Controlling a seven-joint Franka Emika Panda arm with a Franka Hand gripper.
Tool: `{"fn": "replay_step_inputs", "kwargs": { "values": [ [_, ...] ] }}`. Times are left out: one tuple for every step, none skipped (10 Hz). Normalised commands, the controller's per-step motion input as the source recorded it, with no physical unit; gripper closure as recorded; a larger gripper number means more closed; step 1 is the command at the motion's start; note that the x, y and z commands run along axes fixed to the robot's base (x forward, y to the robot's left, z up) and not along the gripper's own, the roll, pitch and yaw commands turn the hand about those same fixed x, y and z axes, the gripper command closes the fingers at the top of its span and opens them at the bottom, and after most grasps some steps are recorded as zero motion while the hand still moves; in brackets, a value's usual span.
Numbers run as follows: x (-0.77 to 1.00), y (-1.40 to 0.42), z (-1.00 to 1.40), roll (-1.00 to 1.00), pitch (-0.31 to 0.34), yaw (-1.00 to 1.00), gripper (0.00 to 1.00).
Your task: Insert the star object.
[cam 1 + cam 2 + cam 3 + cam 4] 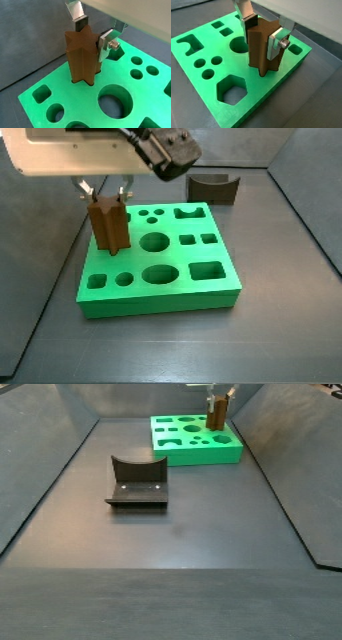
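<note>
Brown wooden star object (81, 57), seemingly light and rigid, is standing upright on the green block (160, 293); the gripper (93, 34) is pinching its top.

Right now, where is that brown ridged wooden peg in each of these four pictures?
Wrist view: the star object stands mid-frame, upright on the green block, between the gripper fingers.
Wrist view: the peg is central, again between the fingers.
Side view: it is upper left, at the block's edge.
Side view: it is small, at the top.
Shared landmark: the green block.
</note>
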Motion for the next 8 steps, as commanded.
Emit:
{"fn": "replay_step_inputs", "kwargs": {
  "values": [
    [-0.07, -0.25, -0.79, 0.25, -0.137, 0.00, 1.00],
    [-0.07, -0.26, -0.80, 0.25, -0.139, 0.00, 1.00],
    [-0.09, -0.23, -0.79, 0.25, -0.139, 0.01, 1.00],
    [-0.02, -0.29, -0.82, 0.21, -0.150, 0.00, 1.00],
    [0.20, -0.16, -1.00, 0.07, -0.109, 0.00, 1.00],
    [0.41, 0.00, -1.00, 0.00, -0.064, -0.08, 1.00],
    [0.45, 0.00, -1.00, 0.00, -0.067, -0.04, 1.00],
    [0.48, 0.09, -1.00, 0.00, -0.056, 0.00, 1.00]
  ]
}}
